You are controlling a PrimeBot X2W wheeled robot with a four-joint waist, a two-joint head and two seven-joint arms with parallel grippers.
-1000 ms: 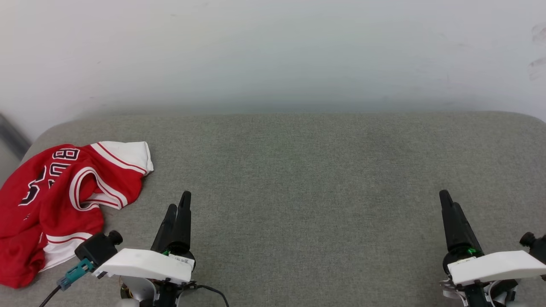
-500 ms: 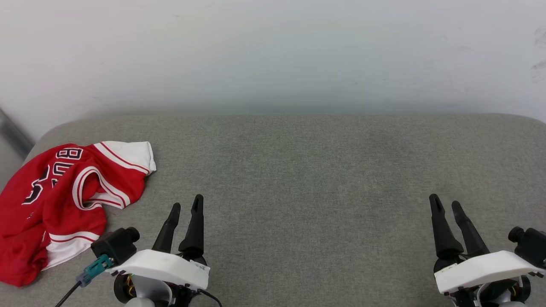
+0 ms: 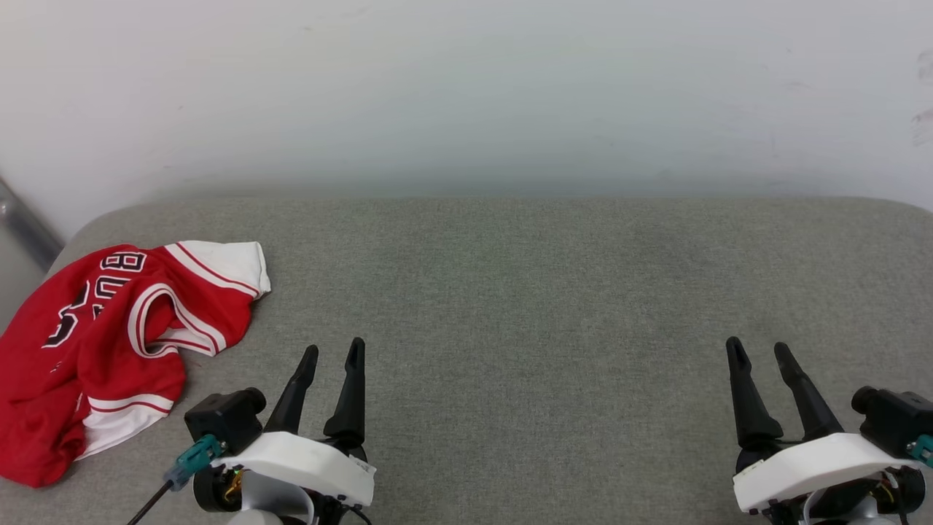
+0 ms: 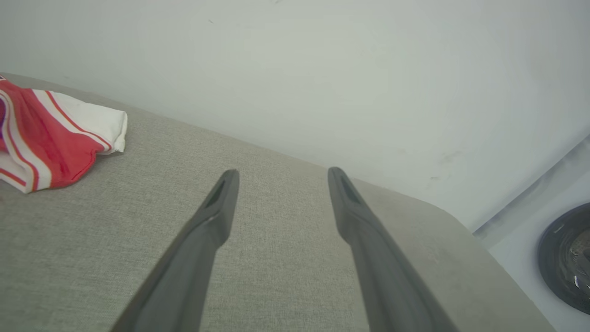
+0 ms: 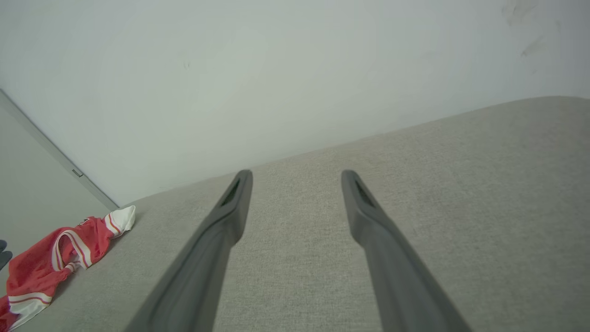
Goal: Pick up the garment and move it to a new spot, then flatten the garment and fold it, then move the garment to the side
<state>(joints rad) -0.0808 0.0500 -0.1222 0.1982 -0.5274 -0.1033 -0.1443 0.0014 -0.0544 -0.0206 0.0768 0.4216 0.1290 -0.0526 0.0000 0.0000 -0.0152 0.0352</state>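
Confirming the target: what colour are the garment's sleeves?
White with red stripes; head view shows the garment best.

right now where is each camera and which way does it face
head view: on the head, facing forward and down at the grey cushion; left gripper and right gripper, open, at bottom
left wrist view: left wrist, along its own fingers toward the wall
right wrist view: right wrist, along its own fingers, same wall
shared: all three show the garment

Both jaws wide apart, empty.
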